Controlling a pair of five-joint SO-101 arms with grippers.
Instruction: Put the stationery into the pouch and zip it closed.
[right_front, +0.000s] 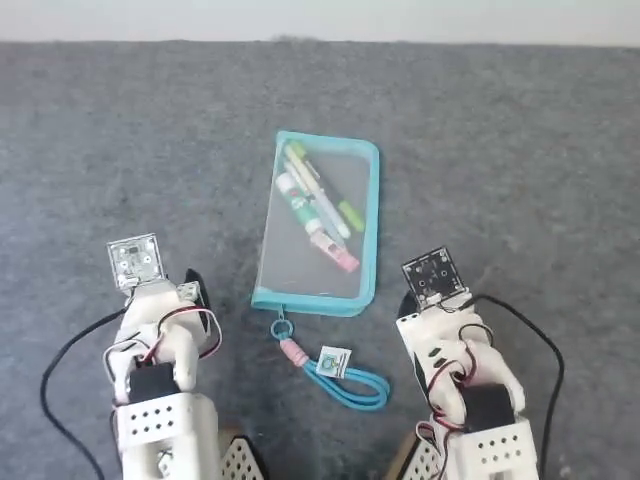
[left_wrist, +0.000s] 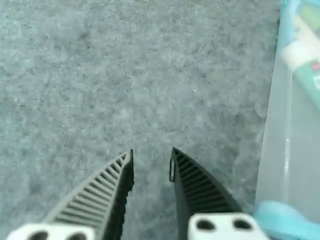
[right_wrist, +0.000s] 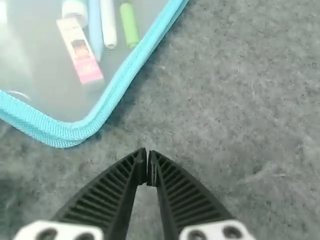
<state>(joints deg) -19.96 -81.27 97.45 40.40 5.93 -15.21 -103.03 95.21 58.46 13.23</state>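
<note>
The left fingers (left_wrist: 192, 180) stand a narrow gap apart with nothing between them, their tips pointing at the grey covering of the bench (right_front: 520, 150). The right fingers (right_wrist: 132, 172) are pressed together at the tips and hold nothing.

The pouch (right_front: 300, 270), with a clear face and turquoise edging, lies flat on the bench between the two pairs of fingers and ahead of them. Its long edge runs just beside the left fingers (right_front: 192, 285) on their inner side. One rounded corner sits near the right fingers (right_front: 408, 303), ahead of their tips and toward the other arm. Neither pair touches it.

The stationery (right_front: 318, 205) lies inside the pouch, seen through the clear face. It is a cluster of pens and markers in white, green, blue and pink, running from near the far end of the pouch to past its middle.

From the near end of the pouch a ring leads to a pink piece (right_front: 293, 351), a small tag (right_front: 333, 361) and a blue strap (right_front: 355, 385), all lying on the bench between the two arms. Whether the zip is fully shut cannot be told.
</note>
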